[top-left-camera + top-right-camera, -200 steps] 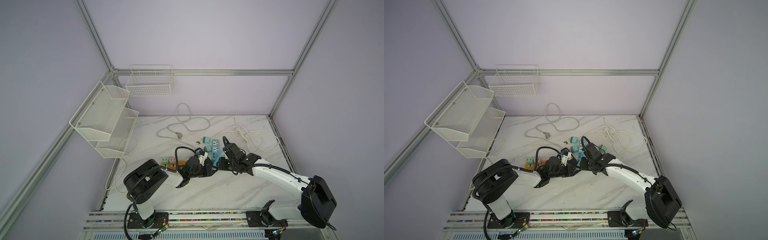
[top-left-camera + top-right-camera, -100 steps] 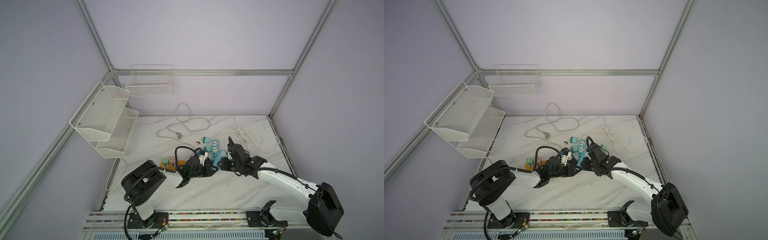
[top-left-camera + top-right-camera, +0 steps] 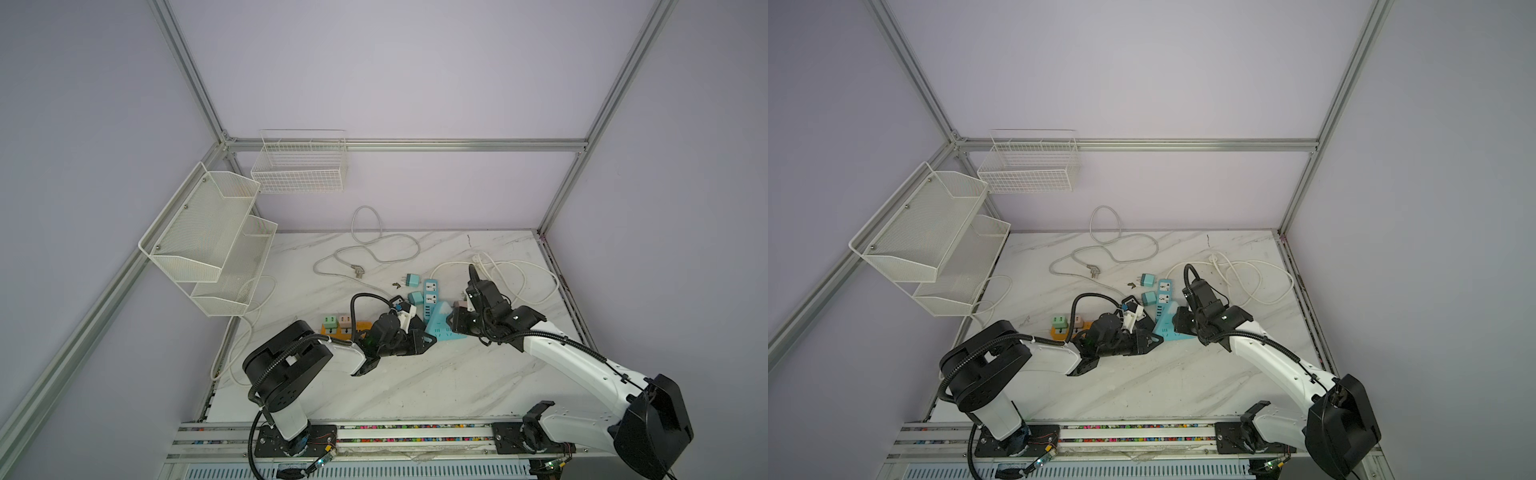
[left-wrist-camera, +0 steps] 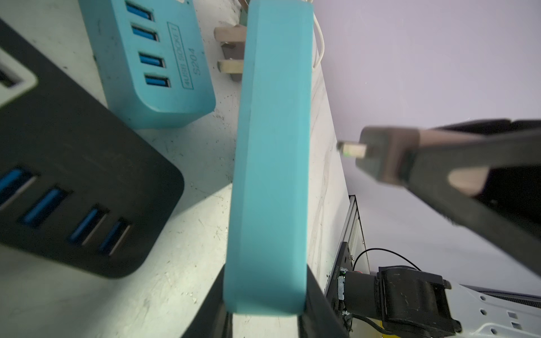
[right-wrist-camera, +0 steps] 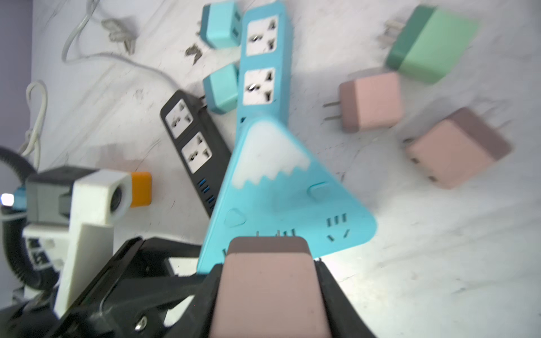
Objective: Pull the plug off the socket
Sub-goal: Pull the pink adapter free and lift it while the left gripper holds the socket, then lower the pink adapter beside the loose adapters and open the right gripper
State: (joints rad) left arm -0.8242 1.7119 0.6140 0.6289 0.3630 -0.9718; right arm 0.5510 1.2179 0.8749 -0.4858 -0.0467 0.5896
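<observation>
Over veined marble, boxy pink plug faces triangular blue socket

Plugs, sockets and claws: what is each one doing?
triangular blue socket: nothing plugged in
pink plug: out of the socket
left claw: shut on triangular blue socket
right claw: shut on pink plug
black power strip: lying flat, outlets empty
blue power strip: lying flat, visible outlets empty

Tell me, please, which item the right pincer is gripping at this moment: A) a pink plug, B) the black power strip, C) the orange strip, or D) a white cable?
A: in the right wrist view the right pincer is closed on the pink plug, whose prongs point at the blue triangular socket.
</observation>
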